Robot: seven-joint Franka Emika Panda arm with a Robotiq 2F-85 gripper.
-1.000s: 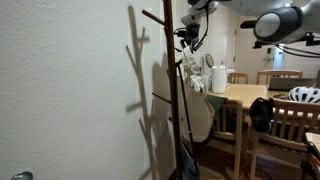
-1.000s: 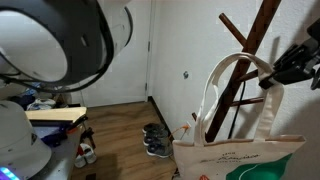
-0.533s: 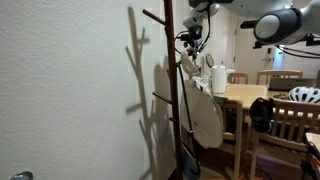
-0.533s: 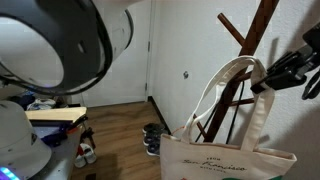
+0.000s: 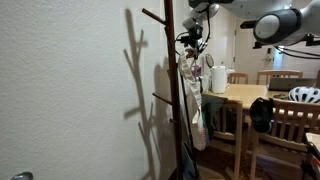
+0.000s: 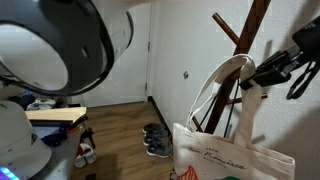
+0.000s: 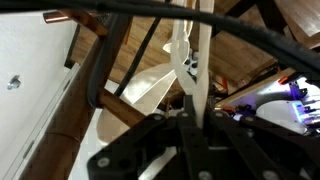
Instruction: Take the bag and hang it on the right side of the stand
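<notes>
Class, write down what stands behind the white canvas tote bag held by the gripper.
Behind the white canvas tote bag stands the brown wooden coat stand, its branches showing through the handles. The bag's body covers the stand's lower pole.

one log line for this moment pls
gripper: shut on straps | bag: lifted, dangling beside stand | hooked on peg: not evident | floor contact: none seen

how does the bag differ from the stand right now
The stand is dark brown wood; the bag is cream cloth with some print. The stand is a rigid upright pole with angled pegs; the bag hangs limp. The stand stands on its own; the bag dangles by its straps from the gripper. Both sit close to the white wall.
</notes>
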